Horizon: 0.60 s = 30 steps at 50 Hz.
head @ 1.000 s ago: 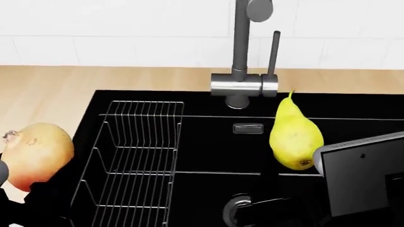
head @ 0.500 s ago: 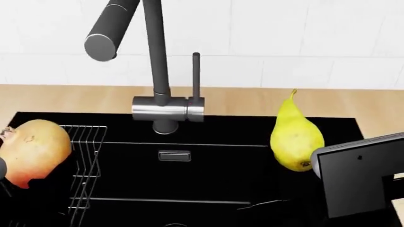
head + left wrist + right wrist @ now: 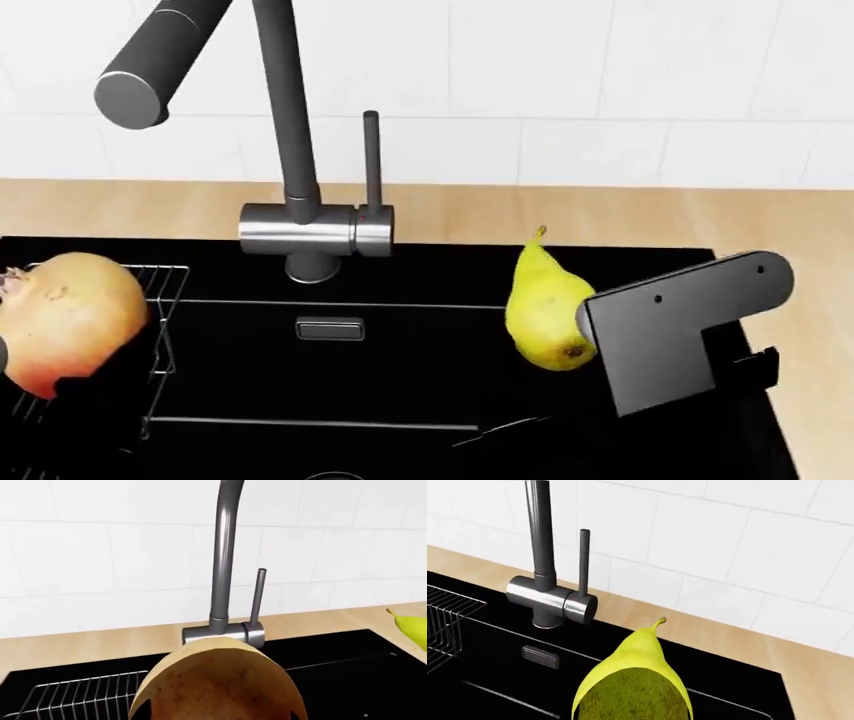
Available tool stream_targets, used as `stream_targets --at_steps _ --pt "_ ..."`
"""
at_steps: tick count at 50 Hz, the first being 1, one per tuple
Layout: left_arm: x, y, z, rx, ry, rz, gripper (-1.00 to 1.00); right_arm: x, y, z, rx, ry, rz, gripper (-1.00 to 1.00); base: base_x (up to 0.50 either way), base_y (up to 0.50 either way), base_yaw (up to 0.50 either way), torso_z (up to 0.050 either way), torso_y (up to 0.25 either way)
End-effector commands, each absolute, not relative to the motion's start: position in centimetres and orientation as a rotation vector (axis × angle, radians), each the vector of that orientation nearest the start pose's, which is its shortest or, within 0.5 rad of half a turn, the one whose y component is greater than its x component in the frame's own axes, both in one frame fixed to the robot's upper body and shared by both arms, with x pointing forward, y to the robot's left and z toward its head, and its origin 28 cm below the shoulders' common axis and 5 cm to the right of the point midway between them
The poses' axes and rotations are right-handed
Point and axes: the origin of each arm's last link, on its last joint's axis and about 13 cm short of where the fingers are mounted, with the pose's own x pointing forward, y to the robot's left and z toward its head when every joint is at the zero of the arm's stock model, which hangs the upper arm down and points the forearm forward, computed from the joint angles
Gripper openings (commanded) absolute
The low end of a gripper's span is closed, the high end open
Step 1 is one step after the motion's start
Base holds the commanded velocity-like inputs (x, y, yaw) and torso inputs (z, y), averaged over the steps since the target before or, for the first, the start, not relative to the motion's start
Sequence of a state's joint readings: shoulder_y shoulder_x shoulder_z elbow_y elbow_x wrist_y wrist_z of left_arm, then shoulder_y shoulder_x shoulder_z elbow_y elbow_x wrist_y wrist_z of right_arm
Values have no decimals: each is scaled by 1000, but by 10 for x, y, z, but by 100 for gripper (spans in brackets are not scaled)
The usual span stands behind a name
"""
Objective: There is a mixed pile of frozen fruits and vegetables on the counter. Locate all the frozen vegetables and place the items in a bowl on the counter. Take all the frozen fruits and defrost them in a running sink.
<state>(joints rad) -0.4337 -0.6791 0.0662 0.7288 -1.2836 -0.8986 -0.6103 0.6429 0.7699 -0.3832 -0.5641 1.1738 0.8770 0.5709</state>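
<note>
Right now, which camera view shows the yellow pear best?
The head view: most of the pear shows, stem up, over the black sink. The right wrist view crops its lower part; the left wrist view catches only its tip at the edge.

From where I stand, neither set of fingers shows. The right gripper [image 3: 603, 352] is a dark block that hides the yellow pear's right side, so how it grasps is unclear. The tan-yellow fruit [image 3: 70, 320] runs off the head view's left edge, and its holder is only a dark shadow beneath. In the left wrist view that fruit is cut at the bottom edge. The wire rack [image 3: 150, 345] shows only a corner. The sink [image 3: 400, 370] floor shows, but the drain lies mostly below the picture's edge.
</note>
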Motion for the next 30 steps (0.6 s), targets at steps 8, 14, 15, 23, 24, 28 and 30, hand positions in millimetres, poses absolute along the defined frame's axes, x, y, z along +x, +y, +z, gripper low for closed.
stream_targets --at_steps 8,14,15,23,24,28,30 --pt "197 241 202 -70 76 -248 -100 270 -115 150 -211 468 463 -100 0 0 0 0 1" --pt "199 241 203 -73 72 -242 -100 275 -110 132 -201 522 476 -100 0 0 0 0 0" --pt "197 242 203 -71 72 -243 -100 276 -109 129 -191 533 480 -100 0 0 0 0 0" --pt "197 243 204 -73 68 -239 -100 279 -107 108 -163 611 503 -100 0 0 0 1 1" --pt "196 243 204 -73 68 -239 -100 278 -107 103 -176 625 507 -100 0 0 0 0 0" --pt "196 244 204 -72 68 -238 -100 277 -107 94 -162 644 504 -100 0 0 0 0 0" --pt "195 244 203 -72 69 -239 -100 278 -108 91 -162 655 501 -100 0 0 0 0 0"
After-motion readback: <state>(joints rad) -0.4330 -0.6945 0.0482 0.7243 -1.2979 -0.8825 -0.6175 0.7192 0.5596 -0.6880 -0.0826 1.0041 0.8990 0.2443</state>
